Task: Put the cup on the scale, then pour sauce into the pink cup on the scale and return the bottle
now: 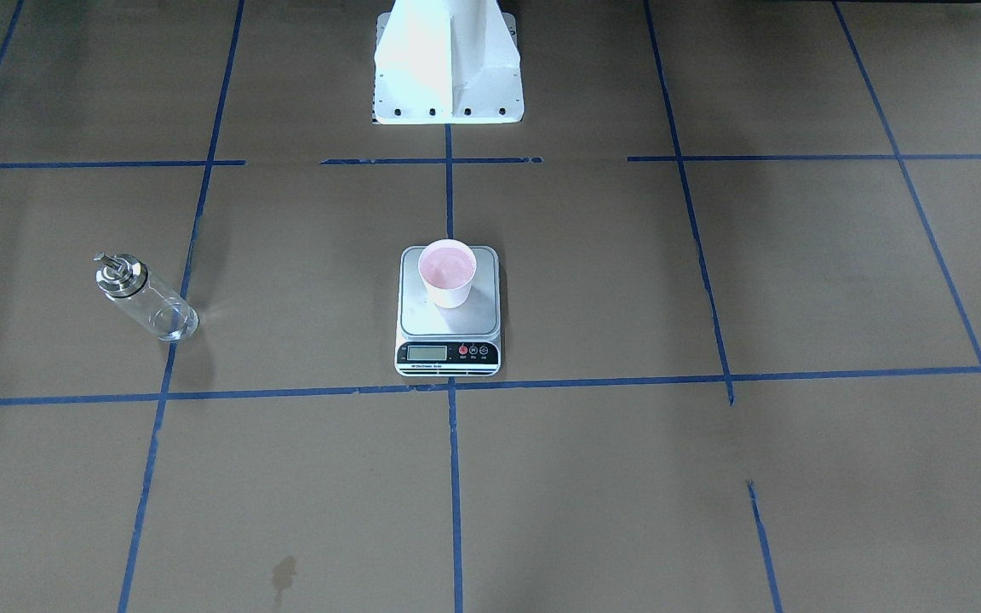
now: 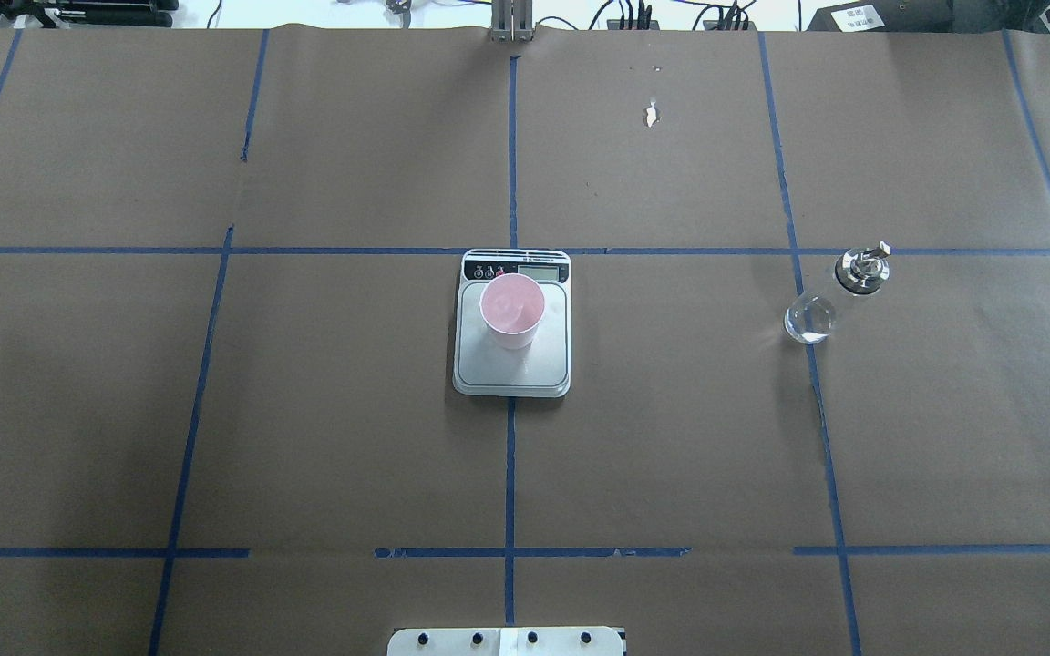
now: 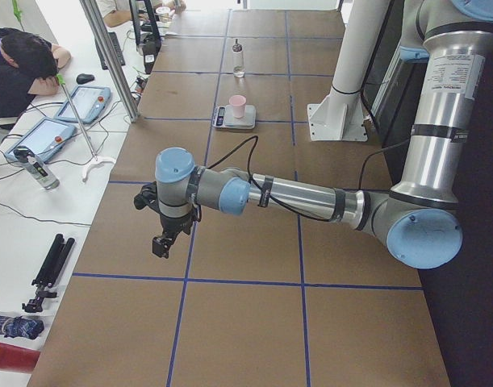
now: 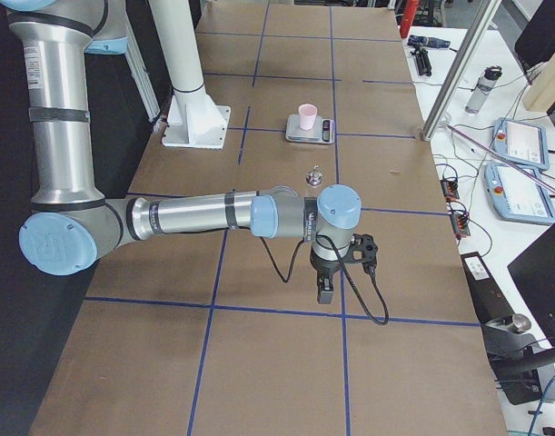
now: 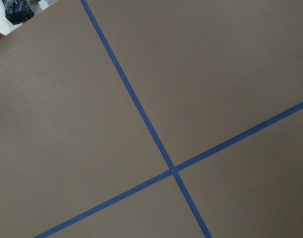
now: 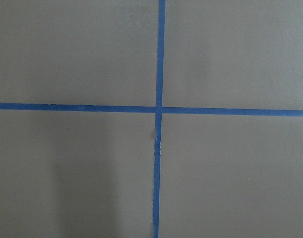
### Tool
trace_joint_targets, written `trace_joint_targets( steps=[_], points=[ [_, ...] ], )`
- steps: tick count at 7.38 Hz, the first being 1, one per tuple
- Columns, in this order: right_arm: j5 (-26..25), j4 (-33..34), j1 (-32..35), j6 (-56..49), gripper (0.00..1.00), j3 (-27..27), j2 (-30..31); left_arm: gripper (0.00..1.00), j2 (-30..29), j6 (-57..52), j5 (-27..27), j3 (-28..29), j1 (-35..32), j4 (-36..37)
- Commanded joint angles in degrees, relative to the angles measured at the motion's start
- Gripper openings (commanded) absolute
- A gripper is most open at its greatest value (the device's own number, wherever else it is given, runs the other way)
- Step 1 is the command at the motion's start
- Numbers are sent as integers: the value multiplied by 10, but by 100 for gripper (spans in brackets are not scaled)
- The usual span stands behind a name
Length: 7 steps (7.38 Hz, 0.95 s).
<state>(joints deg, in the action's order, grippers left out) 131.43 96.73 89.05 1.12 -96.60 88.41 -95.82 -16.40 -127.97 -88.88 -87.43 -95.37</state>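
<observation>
The pale pink cup [image 1: 448, 272] stands upright on the scale [image 1: 448, 328] at the table's middle; both also show in the overhead view, cup [image 2: 512, 312] on scale [image 2: 513, 364]. The clear glass bottle [image 1: 146, 298] with its silver cap stands upright on the paper to the robot's right [image 2: 839, 292], apart from the scale. My left gripper [image 3: 160, 244] shows only in the exterior left view, far from the scale, over bare paper. My right gripper [image 4: 325, 292] shows only in the exterior right view, likewise far off. The left one is open; I cannot tell whether the right one is open or shut.
Brown paper with blue tape lines covers the table [image 2: 306, 437]. The robot's white base [image 1: 448, 68] stands behind the scale. A small stain [image 1: 283, 575] marks the paper near the operators' edge. Tablets, cables and a person sit beside the table [image 3: 36, 97].
</observation>
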Motion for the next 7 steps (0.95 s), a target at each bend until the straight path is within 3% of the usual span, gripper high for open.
trace_joint_targets(
  steps=[1,2,4,7],
  points=[
    [-1,-1,-3,4,100,14,-1,100,5,-16,-26,63,-32,3],
    [-3,-1,-3,2,100,13,-1,100,5,-88,-43,89,-44,4],
    [2,-1,-2,4,100,7,3,100,15,-96,-67,89,-50,12],
    [4,3,-2,4,100,11,6,100,68,10,-78,-7,-49,16]
  ],
)
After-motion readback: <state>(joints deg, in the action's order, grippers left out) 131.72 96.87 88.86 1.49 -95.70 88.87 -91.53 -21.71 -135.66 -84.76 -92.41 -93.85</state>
